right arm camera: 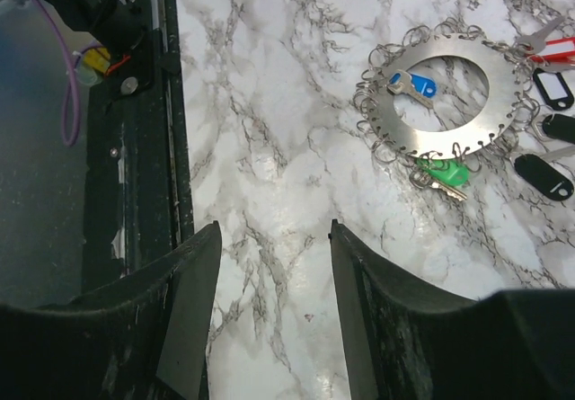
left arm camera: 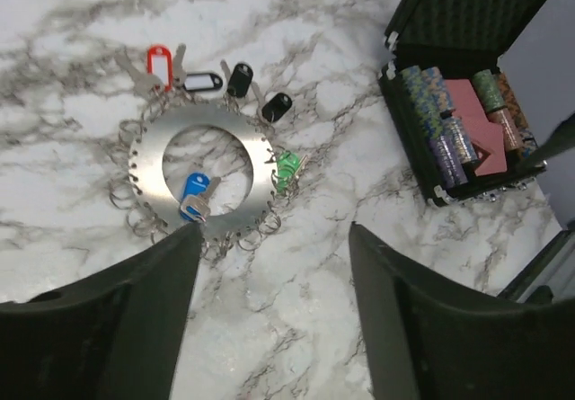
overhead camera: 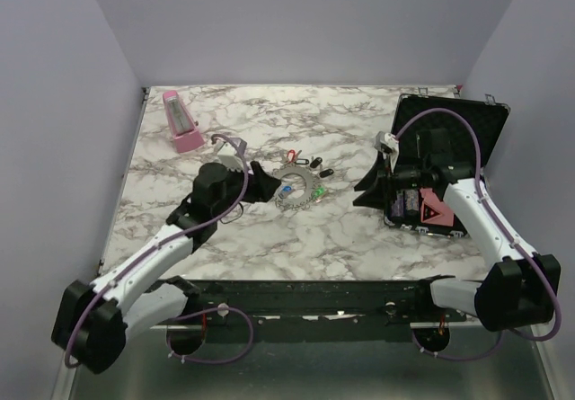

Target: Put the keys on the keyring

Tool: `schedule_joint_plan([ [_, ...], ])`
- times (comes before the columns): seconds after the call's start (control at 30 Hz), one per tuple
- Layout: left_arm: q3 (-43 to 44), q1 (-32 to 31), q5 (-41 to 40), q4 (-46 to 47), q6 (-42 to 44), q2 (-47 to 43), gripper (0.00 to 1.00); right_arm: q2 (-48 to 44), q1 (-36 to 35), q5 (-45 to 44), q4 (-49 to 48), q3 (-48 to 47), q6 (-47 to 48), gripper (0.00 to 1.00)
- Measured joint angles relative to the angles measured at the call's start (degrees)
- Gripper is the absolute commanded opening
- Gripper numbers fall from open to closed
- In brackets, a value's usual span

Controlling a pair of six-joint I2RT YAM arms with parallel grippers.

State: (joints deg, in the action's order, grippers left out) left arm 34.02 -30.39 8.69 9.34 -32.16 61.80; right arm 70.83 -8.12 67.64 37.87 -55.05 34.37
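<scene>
The marble counter [overhead camera: 359,238] carries everything. The open black case [overhead camera: 449,126] with its stacked chips [left arm camera: 449,139] sits at three o'clock in the top view, well apart from the work. My right end effector [right arm camera: 272,229] hangs near that case, fingers spread and empty. My left end effector [left arm camera: 274,231] hovers near the counter's middle, also spread with nothing between its fingers. In my left wrist view the keyring [left arm camera: 148,171] lies flat on the counter at eleven o'clock from those fingers, with small wire loops hanging all round its toothed rim. The blue key [left arm camera: 193,193] rests across the band at the ring's six o'clock, and the green key [left arm camera: 286,168] touches the rim at about four. The red key [left arm camera: 158,63] sits at eleven, and the black keys [left arm camera: 240,78] fan from twelve to two. I cannot tell which of them are already threaded on a loop. I judge the step in hand to be drawing my empty left arm back, and the blue key is nearest. To pick that key well I should come down square over its plastic head and pinch the head rather than the thin blade. I should keep my fingertips clear of the wire loops, and bring my right end effector across to pin the ring so it cannot slide.
</scene>
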Motion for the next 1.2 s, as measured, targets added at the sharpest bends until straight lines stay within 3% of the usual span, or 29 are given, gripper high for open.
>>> schedule_joint_plan([
  [0.03,-0.2,0.0,-0.5,-1.2,0.4,-2.7,0.96,0.0,0.4,0.0,0.0,0.0,0.2,0.61],
  [0.07,-0.4,0.0,-1.0,-3.2,1.0,-7.8,0.99,0.0,0.9,0.1,0.0,0.0,0.4,0.62],
  [0.2,0.1,1.2,-1.5,-8.7,2.7,-22.0,0.99,-1.4,2.8,-1.0,0.1,0.5,0.6,0.71],
  [0.3,2.1,6.1,-0.2,-14.1,4.1,-31.1,0.99,-4.2,3.3,-3.3,-0.3,0.5,-1.0,0.80],
  [0.37,4.3,9.0,0.2,-17.7,5.6,-33.5,0.99,-6.2,3.7,-5.4,-0.5,-0.2,-2.6,0.86],
  [0.43,7.1,11.0,0.2,-21.7,7.1,-34.4,0.99,-7.4,3.8,-7.5,-0.9,-1.9,-4.7,1.00],
  [0.63,9.9,11.6,-0.6,-33.5,11.7,-37.4,0.99,-10.1,4.5,-16.5,-7.6,-6.4,-19.1,1.00],
  [0.87,9.6,11.6,-1.1,-39.5,13.1,-44.1,0.99,-12.1,4.5,-28.1,-14.3,-7.9,-38.3,1.00],
  [1.2,9.6,11.6,-1.9,-43.9,13.5,-48.0,0.99,-15.4,4.5,-35.3,-17.2,-7.2,-47.3,1.00],
])
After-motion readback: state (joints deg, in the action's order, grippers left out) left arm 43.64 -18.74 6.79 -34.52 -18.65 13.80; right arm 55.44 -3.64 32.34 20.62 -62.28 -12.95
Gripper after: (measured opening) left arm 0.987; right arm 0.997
